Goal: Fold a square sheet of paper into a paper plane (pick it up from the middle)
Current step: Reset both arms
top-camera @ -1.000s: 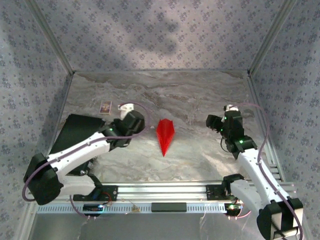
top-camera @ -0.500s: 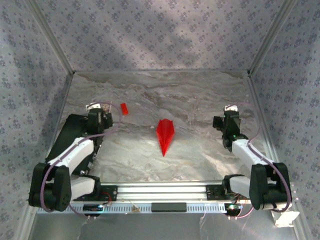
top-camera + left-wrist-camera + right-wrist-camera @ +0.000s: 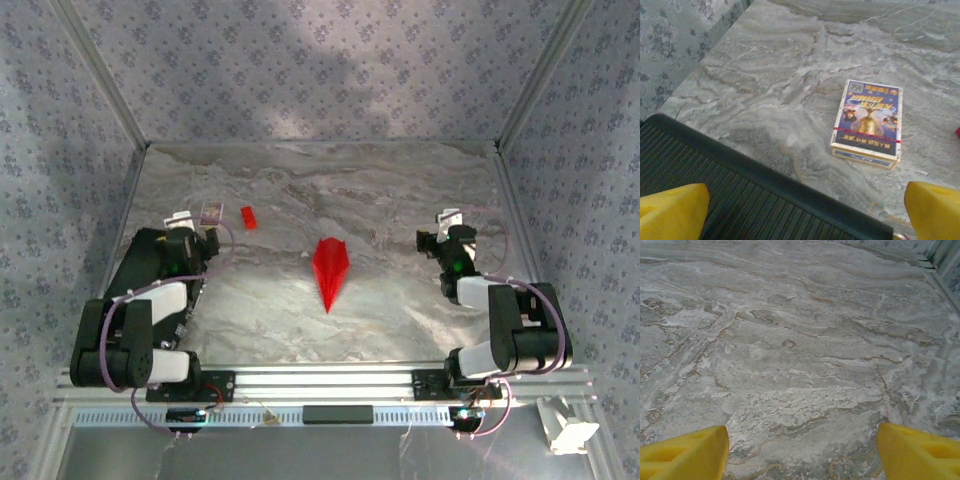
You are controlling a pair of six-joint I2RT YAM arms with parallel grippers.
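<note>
**Paper plane (image 3: 330, 268) lies free between two withdrawn grippers**

Well to the left of the paper plane, the left gripper (image 3: 183, 217) hangs over the far end of a black mat (image 3: 140, 265). The left wrist view shows the same gripper (image 3: 802, 215) with its yellow fingers (image 3: 670, 210) spread to the two lower corners and nothing between them. Just beyond it, still left of the paper plane, a small patterned card box (image 3: 867, 122) lies flat on the marble bench (image 3: 400, 190). A tiny red block (image 3: 248, 217) sits between that box and the paper plane, apart from both.

The paper plane itself rests flat at mid-bench, its narrow tip pointing toward the arm bases, and nothing touches it.

Well to the right of the paper plane, the right gripper (image 3: 447, 217) is pulled in near its own base. In the right wrist view the gripper (image 3: 800, 450) is likewise spread wide over bare marble, with nothing in its grasp.

A second ago the left gripper was just left of the paper plane and hid the red block. Both arms have since folded back, and the paper plane has not shifted
</note>
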